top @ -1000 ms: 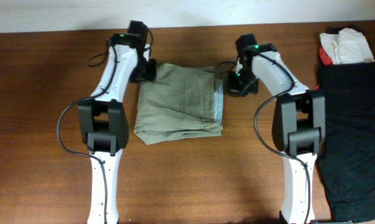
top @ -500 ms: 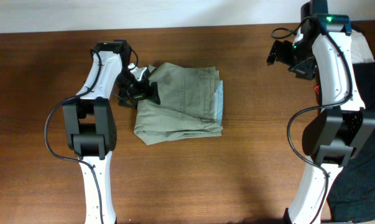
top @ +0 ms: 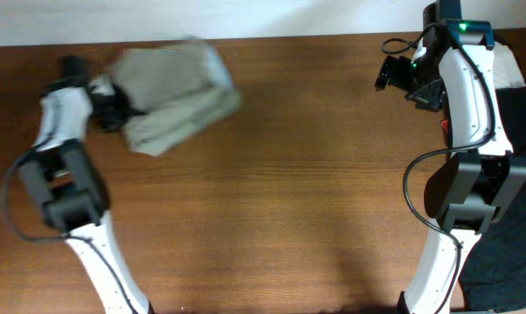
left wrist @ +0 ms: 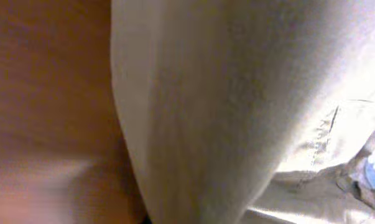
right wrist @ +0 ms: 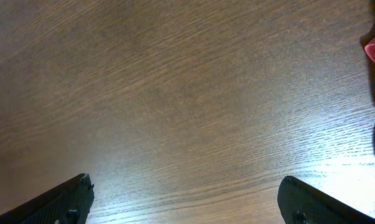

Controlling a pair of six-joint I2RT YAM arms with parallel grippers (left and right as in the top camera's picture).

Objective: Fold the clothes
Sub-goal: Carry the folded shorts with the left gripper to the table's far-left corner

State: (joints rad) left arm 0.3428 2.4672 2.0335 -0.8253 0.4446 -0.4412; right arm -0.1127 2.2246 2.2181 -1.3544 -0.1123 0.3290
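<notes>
Open tabletop (top: 271, 218) is stretching in front as the blurred left gripper (top: 105, 106) is clutching the khaki shorts (top: 175, 92) by their left edge near the table's far-left edge; the right gripper (right wrist: 184, 186) is hovering wide open and empty at far right.

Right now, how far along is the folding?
Done: the shorts look folded into a compact bundle. In hand: the left gripper holds them near the far-left corner of the table, blurred as if moving. The right gripper hangs open, holding nothing. Left: set the bundle down and let go.
</notes>
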